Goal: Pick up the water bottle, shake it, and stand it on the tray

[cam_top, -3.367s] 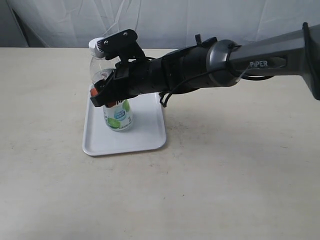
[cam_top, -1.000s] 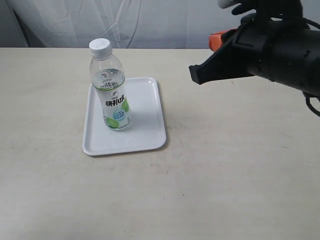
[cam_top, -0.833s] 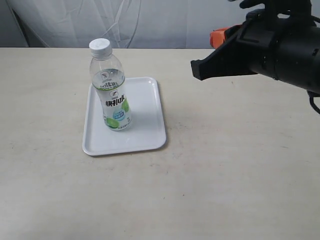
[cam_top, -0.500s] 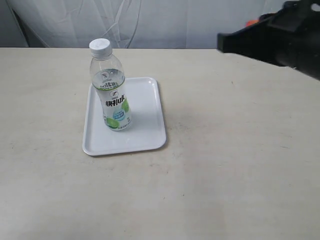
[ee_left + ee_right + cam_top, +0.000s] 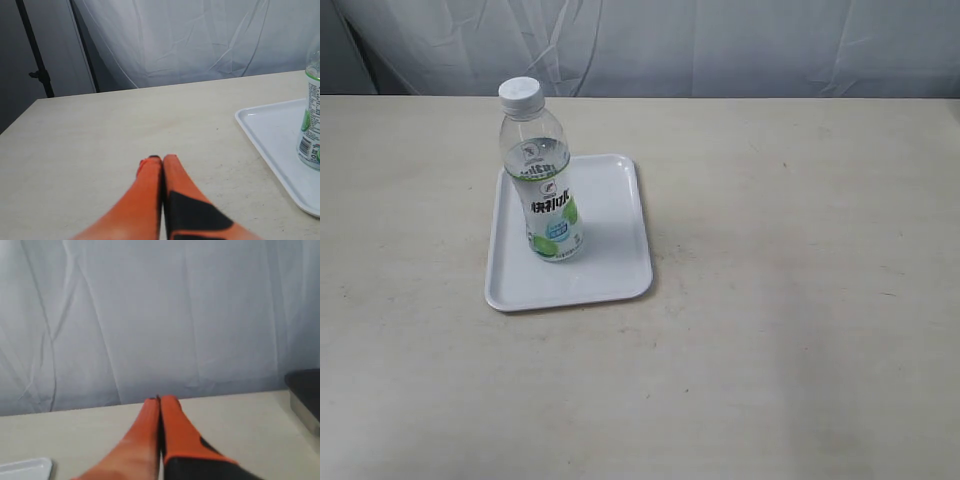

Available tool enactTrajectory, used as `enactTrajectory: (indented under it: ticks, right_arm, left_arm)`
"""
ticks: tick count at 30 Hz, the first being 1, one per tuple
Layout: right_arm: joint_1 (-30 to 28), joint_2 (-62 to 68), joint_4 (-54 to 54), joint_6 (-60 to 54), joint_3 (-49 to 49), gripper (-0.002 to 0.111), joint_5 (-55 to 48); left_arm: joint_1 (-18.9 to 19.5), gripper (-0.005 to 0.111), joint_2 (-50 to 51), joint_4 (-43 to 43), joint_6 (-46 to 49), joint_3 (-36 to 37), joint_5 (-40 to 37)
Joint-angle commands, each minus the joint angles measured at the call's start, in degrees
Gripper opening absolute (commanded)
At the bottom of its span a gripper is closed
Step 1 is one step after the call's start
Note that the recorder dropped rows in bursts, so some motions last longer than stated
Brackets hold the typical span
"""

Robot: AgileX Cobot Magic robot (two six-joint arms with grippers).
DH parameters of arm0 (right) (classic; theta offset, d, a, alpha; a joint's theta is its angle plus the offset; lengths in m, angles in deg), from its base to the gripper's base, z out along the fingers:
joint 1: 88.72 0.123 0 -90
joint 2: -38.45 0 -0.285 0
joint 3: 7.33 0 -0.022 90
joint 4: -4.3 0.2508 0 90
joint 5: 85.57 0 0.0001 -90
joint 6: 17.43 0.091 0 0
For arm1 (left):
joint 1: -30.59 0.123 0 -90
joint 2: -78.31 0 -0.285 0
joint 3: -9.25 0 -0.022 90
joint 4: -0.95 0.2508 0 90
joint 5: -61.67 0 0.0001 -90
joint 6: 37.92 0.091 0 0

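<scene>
Water bottle (image 5: 550,215) upright on the tray (image 5: 615,205).
The tray lies on the table (image 5: 800,300); both arms' jaws are pressed together, holding nothing.

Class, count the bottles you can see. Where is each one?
1. The bottle stands upright on the tray, toward its left side in the exterior view. No other shows in any view.
</scene>
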Motion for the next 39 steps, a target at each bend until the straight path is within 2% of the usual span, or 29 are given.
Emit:
enactTrajectory:
  ticks: [1, 4, 7, 9, 14, 24, 27, 32, 35, 39]
  right_arm:
    - [-0.1, 2.4, -20.2, 15.2, 0.1, -0.001, -2.7]
    - [-0.1, 7.8, -34.7, 29.1, 0.1, -0.001, -5.4]
    - [-0.3, 11.5, -54.4, 46.8, 2.2, -0.001, -8.9]
    - [-0.3, 11.6, -62.0, 55.8, 4.9, -0.001, -10.3]
    - [-0.3, 10.6, -64.4, 57.5, 7.0, -0.001, -17.1]
    - [-0.3, -2.6, -67.6, 63.8, 14.8, -0.001, -19.1]
    - [-0.3, -7.0, -68.1, 70.4, 15.0, -0.001, -24.3]
    - [-0.3, -10.4, -79.5, 85.6, 15.0, -0.001, -34.2]
    - [-0.3, -10.5, -81.1, 85.0, 15.0, -0.001, -37.0]
    - [-0.9, -10.5, -81.3, 76.0, 15.2, -0.001, -36.5]
  left_arm:
    - [0.0, 0.0, -0.3, 0.0, -0.1, 0.1, 0.4]
    - [0.0, 0.0, -0.3, 0.0, -0.1, 0.1, 0.4]
    - [0.0, 0.0, -0.3, 0.0, -0.1, 0.1, 0.4]
    - [0.0, 0.0, -0.3, 0.0, -0.1, 0.1, 0.4]
    - [0.0, 0.0, -0.3, 0.0, -0.1, 0.1, 0.4]
    - [0.0, 0.0, -0.3, 0.0, -0.1, 0.1, 0.4]
    - [0.0, 0.0, -0.3, 0.0, -0.1, 0.1, 0.4]
    - [0.0, 0.0, -0.3, 0.0, -0.1, 0.1, 0.4]
    - [0.0, 0.0, -0.3, 0.0, -0.1, 0.1, 0.4]
    - [0.0, 0.0, -0.3, 0.0, -0.1, 0.1, 0.4]
